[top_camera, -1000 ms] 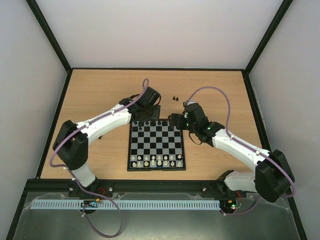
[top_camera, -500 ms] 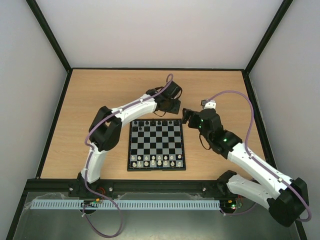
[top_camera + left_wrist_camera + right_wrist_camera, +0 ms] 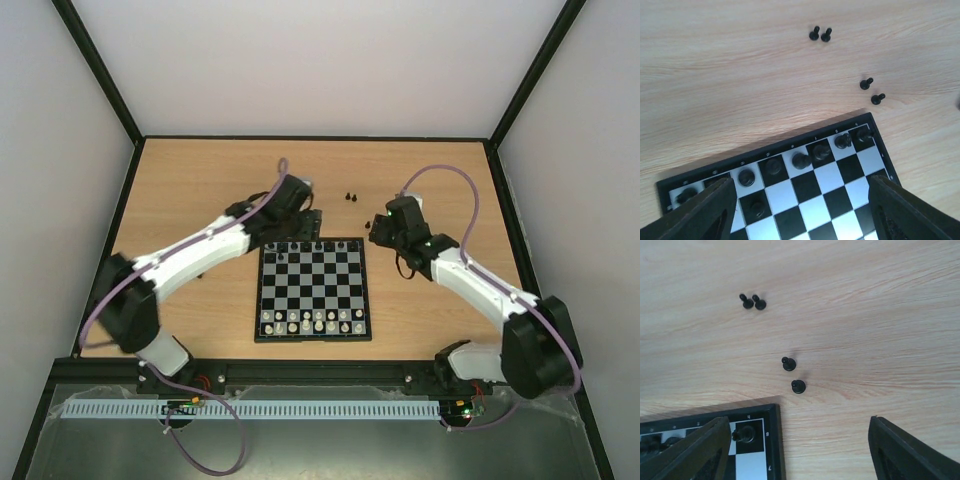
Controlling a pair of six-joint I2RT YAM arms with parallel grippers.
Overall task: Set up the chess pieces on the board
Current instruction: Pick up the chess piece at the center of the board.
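The job is partway along. On the board (image 3: 790, 144), the black chess pieces (image 3: 801, 160) fill most of the far rank, one to a square. The end beside the left finger is partly hidden, so I cannot say whether that rank is complete. The rank in front of it, where the pawns belong, holds only a lone piece (image 3: 758, 208) that I can see; the other squares in view there are bare. Four black figures sit off the board on the table (image 3: 715, 75) beyond its far right corner. A far pair (image 3: 814, 34) is side by side, well off the frame, and a near pair (image 3: 866, 83) is just beyond the corner. The white pieces (image 3: 312, 320) stand in two rows along the near edge. The left pincer (image 3: 800, 200) hangs over the far rank, jaws wide with nothing between them. The right pincer (image 3: 797, 440) hovers by the same corner, likewise wide and empty. By my reckoning the pawn rank is what remains, beginning with these four loose figures; more loose dark pieces are in view on the table left of the board.
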